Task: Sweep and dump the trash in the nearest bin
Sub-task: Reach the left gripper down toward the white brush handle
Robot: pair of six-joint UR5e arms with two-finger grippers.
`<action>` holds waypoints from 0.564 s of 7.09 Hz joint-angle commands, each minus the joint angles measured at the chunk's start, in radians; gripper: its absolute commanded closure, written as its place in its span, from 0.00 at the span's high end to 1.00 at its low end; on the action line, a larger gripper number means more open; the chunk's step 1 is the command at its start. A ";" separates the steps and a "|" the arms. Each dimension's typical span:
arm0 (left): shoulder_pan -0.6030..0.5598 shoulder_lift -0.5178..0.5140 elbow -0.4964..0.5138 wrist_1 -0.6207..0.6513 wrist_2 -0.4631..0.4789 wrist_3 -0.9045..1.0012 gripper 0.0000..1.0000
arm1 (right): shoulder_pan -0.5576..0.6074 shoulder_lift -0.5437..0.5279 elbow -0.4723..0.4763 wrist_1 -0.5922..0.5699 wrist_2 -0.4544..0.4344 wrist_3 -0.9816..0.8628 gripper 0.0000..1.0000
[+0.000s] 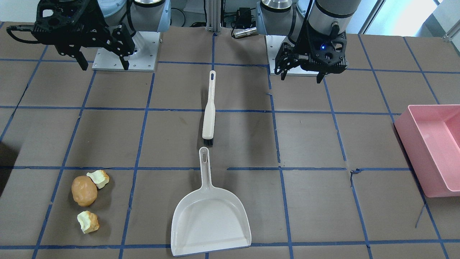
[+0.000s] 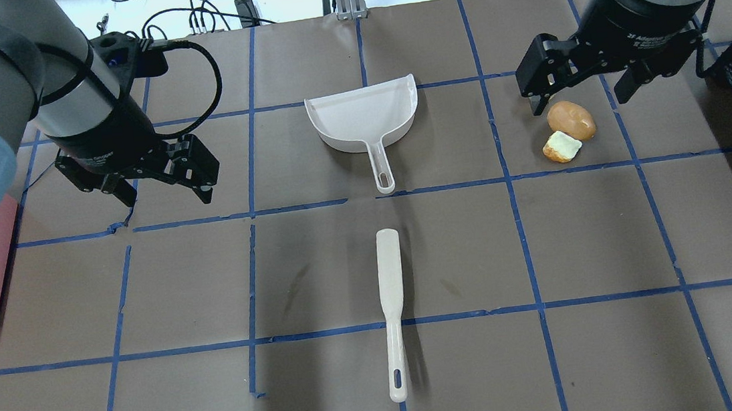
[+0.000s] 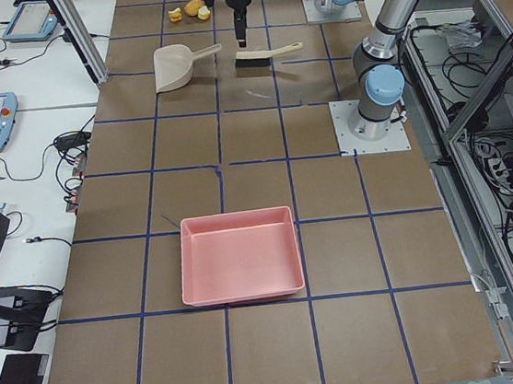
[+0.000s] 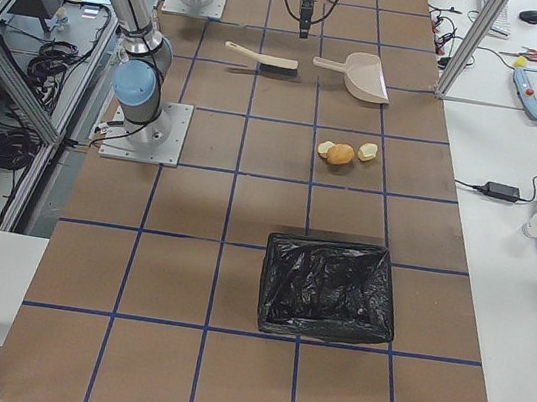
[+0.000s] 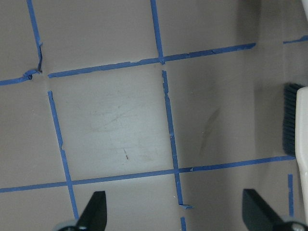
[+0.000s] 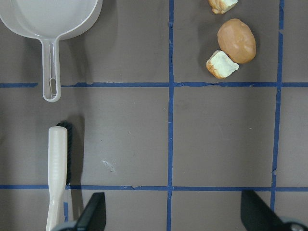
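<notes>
The trash lies together on the table: an orange-brown lump and two pale yellow-green chunks. The right wrist view shows the lump and a chunk. A cream brush lies at the table's middle, end to end with a white dustpan. My right gripper is open and empty, hovering nearer me than the trash and hiding one chunk in the overhead view. My left gripper is open and empty over bare table, left of the dustpan.
A pink bin stands at the table's end on my left side. A black bag-lined bin stands at the end on my right side, beyond the trash. Blue tape lines grid the brown table.
</notes>
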 commanded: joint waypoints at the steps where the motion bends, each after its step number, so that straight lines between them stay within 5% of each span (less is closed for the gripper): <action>1: -0.017 -0.011 0.003 -0.006 -0.087 -0.051 1.00 | 0.001 0.000 0.000 0.000 0.000 0.000 1.00; 4: -0.161 -0.018 -0.061 0.062 -0.080 -0.187 1.00 | 0.002 0.000 0.000 0.000 0.000 0.000 1.00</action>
